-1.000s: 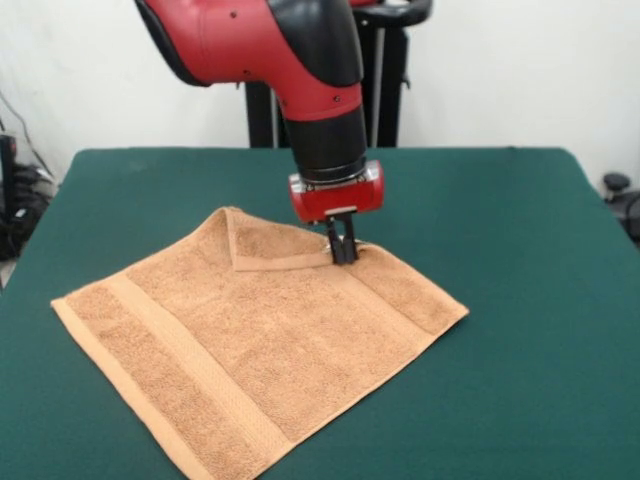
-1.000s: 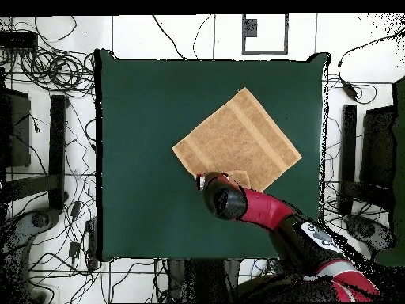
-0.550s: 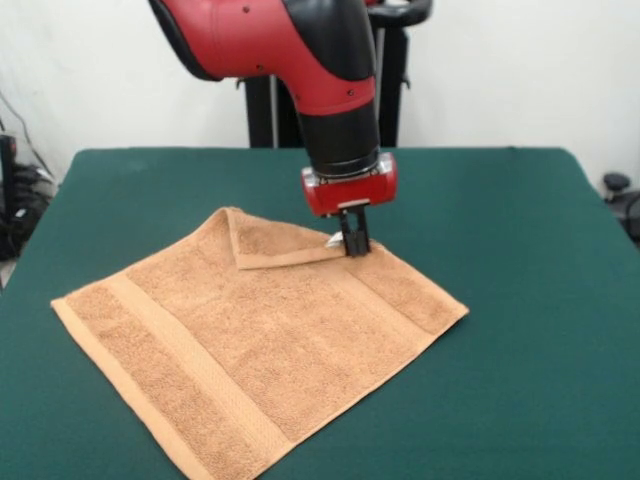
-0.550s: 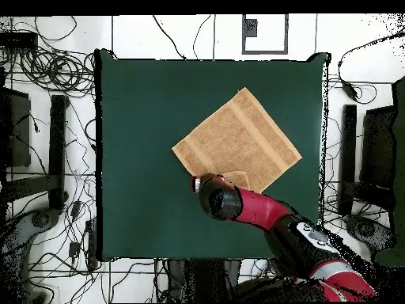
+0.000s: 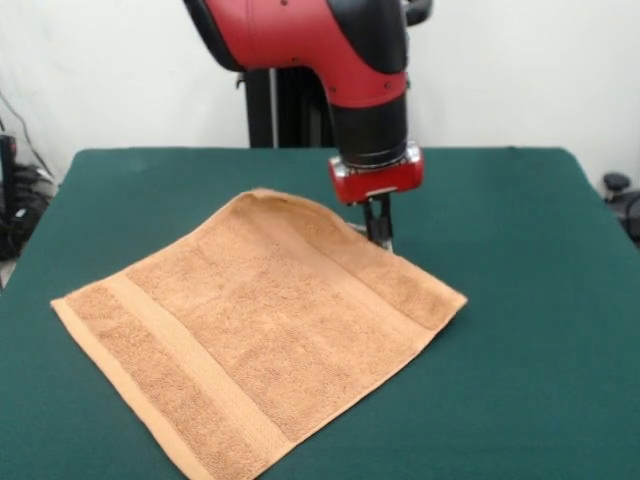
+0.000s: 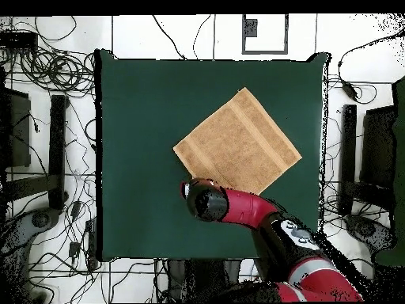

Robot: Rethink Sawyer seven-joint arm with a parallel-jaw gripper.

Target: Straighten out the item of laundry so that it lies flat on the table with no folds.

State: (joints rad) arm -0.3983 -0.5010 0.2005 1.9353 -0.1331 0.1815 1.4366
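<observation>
1. Front view: the towel (image 5: 262,322) lies spread on the green table (image 5: 520,260), set like a diamond, one corner pointing to the right edge and one to the left.
2. Its far edge rises in a low hump near the top corner; the rest lies flat, with a woven band running along the near-left side.
3. The red and black arm (image 5: 330,50) comes down from above, and the gripper (image 5: 379,228) hangs at the towel's far right edge.
4. The dark fingers are pressed close together on the towel's hem, where a bit of white shows, and the hem is lifted slightly there.
5. Overhead view: the towel (image 6: 237,142) sits right of the table's (image 6: 134,119) middle, turned cornerwise, with no folded flap showing on it.
6. The arm (image 6: 261,218) reaches in from the bottom right, and its round wrist is at the towel's lower-left edge.
7. The gripper (image 6: 188,190) itself is hidden under the wrist here, so this view does not show its hold.
</observation>
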